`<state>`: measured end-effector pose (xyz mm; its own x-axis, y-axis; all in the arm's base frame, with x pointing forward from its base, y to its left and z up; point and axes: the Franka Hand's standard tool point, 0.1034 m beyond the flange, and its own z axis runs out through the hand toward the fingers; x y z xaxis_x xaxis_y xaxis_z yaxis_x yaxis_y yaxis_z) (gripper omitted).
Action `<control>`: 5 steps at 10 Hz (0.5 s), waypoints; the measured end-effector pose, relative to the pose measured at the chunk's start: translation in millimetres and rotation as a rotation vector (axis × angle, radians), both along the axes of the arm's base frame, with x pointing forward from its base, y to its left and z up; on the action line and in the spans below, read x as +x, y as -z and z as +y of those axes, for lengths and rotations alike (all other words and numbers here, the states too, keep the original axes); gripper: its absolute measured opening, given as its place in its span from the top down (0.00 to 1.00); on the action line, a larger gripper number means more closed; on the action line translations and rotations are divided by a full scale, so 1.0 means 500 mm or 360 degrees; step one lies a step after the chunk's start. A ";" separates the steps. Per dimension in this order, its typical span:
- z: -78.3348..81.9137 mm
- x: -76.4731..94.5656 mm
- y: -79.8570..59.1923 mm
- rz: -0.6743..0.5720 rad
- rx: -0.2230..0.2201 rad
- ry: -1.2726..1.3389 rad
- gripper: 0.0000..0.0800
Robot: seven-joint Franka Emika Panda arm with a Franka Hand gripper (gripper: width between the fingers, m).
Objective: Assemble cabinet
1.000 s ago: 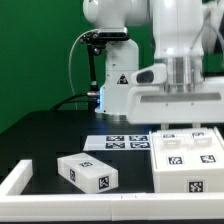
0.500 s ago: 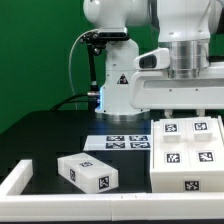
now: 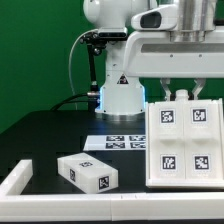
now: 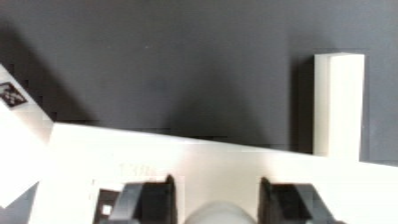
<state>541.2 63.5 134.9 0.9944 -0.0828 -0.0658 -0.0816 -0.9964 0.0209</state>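
My gripper (image 3: 178, 93) is closed narrow on the upper edge of the cabinet body (image 3: 182, 142). The body stands tilted up at the exterior view's right, and its lower edge appears to rest on the counter (image 3: 45, 135). Hazard: the grip is on one edge only. The body may pivot or slip free, drop flat, and strike the marker board (image 3: 112, 142) or the small tagged piece (image 3: 88, 172) to the left.

Black fingers (image 4: 151, 200) over cabinet body (image 4: 196, 160), white bar (image 4: 338, 105) apart, dark table (image 4: 160, 60)

arm (image 3: 180, 30): cut off at exterior view's top edge | marker board (image 3: 112, 142): partly hidden behind cabinet body (image 3: 183, 138) | gripper (image 4: 214, 195): fingers cropped, wrist view
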 end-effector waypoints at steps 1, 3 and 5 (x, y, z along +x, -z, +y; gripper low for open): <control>0.000 -0.001 0.000 0.0001 0.0000 0.0000 0.73; 0.013 0.009 -0.005 -0.0012 -0.0057 -0.0117 0.73; 0.036 0.020 -0.006 -0.0023 -0.0064 -0.0228 0.73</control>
